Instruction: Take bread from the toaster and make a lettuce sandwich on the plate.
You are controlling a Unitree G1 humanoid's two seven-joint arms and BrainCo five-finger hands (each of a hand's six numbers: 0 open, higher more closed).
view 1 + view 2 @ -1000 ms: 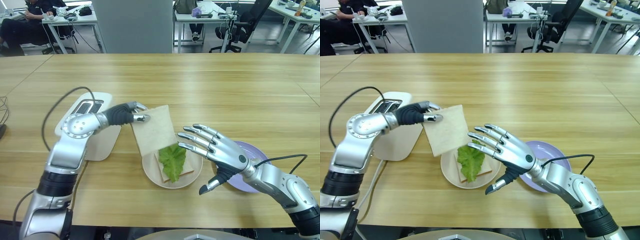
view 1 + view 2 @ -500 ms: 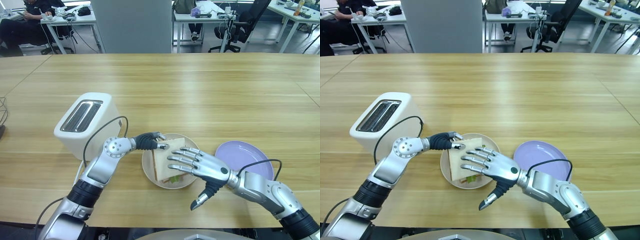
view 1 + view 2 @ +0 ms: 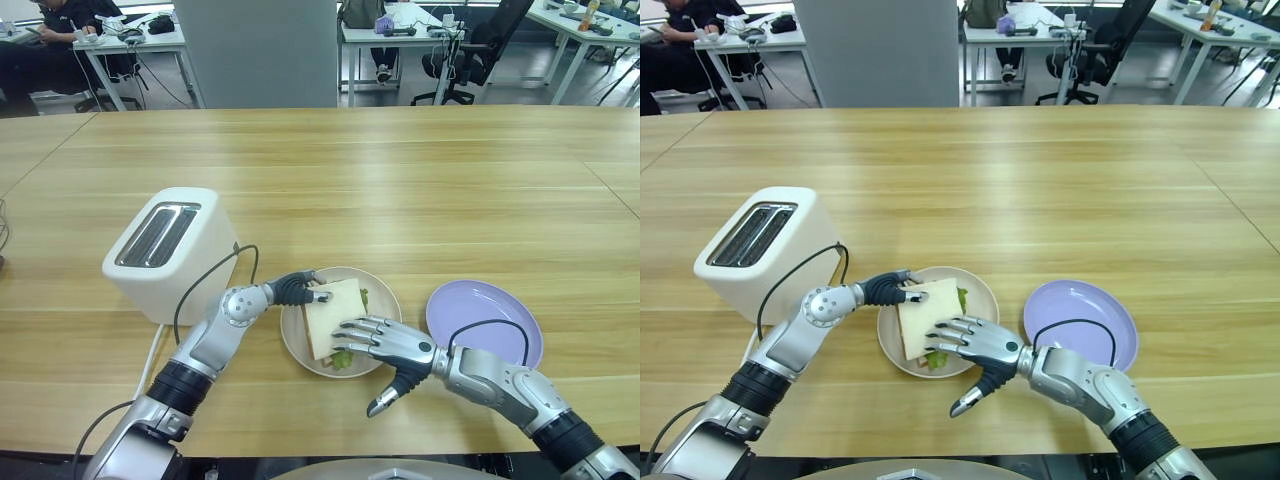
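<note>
Left eye view: square white bread slice (image 3: 333, 315) on your round beige plate (image 3: 386, 296); left hand (image 3: 293, 290) pinches it, right hand (image 3: 388, 345) open atop.

Bright, even indoor light; soft sheen on table (image 3: 420, 190); faint soft shadow under toaster (image 3: 165, 250).

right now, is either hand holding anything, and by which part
The left hand pinches the top bread slice by its far left corner. The right hand lies flat and open on it, gripping nothing.
</note>
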